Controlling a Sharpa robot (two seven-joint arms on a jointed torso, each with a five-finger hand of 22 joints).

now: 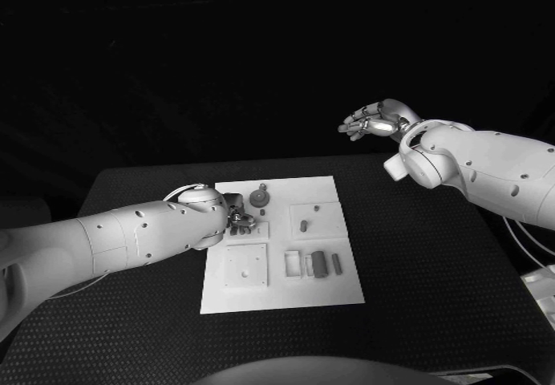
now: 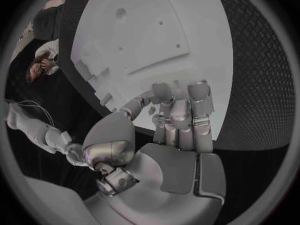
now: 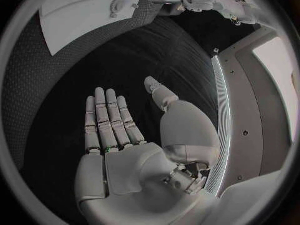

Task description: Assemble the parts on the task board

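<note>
The white task board (image 1: 283,277) lies mid-table, also in the left wrist view (image 2: 156,35) and the right wrist view (image 3: 75,20). On it are a round knobbed part (image 1: 261,196), a small peg (image 1: 303,226) and a row of upright grey parts (image 1: 319,263). My left hand (image 1: 240,218) is down on the board's left side among dark parts. Its fingers (image 2: 178,117) are curled in, thumb and forefinger close together with no part seen between them. My right hand (image 1: 372,122) hangs high beyond the table's far edge, its palm (image 3: 119,135) flat and holding nothing.
The black table (image 1: 439,273) stretches bare to the right of the board and in front of it. A square recessed plate (image 1: 246,265) sits in the board's near left section. My left forearm (image 1: 127,237) crosses the table's left side.
</note>
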